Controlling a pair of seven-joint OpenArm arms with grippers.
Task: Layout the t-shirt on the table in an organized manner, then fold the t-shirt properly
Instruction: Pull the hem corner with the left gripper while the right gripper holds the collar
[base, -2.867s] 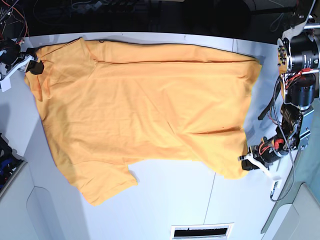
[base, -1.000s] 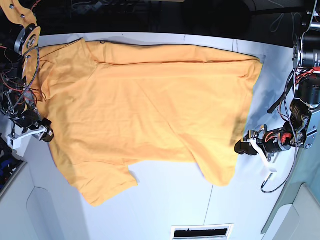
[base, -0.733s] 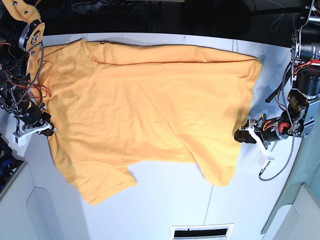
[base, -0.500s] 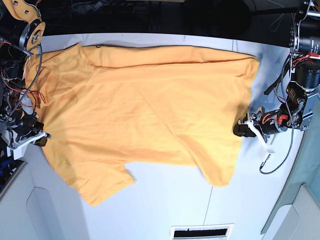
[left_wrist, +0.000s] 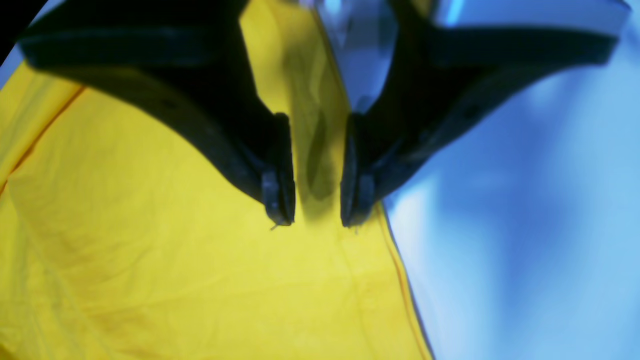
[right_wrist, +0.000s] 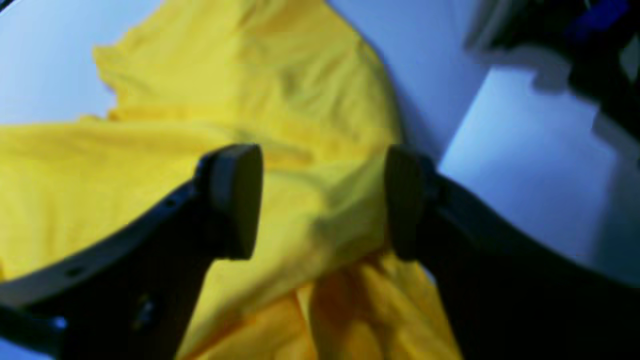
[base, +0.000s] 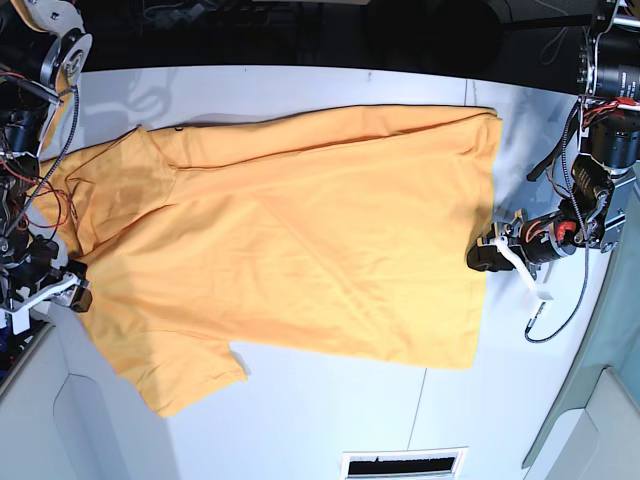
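While the t-shirt (base: 300, 230) lies spread on the white table (base: 330, 400), both arms sit at its edges. Most of the shirt is flat, but the sleeve end near the right gripper (base: 72, 292) looks bunched and crooked.

That gripper's 2 fingers are wide apart, with rumpled cloth showing between them in the right wrist view. It does not seem to be holding anything.

At the other end of the shirt, the left gripper (base: 480, 260) sits at the hem. Its 2 fingers (left_wrist: 277, 192) are part way together, right over the hem edge. A gap shows between them, and I cannot tell if they pinch the cloth.

I think the shirt is soft, light and floppy. It will sag and wrinkle if it is lifted by 1 spot. It should slide easily on the smooth table. Good places to grab are the hem corners and the shoulder seams, where the cloth is thicker.
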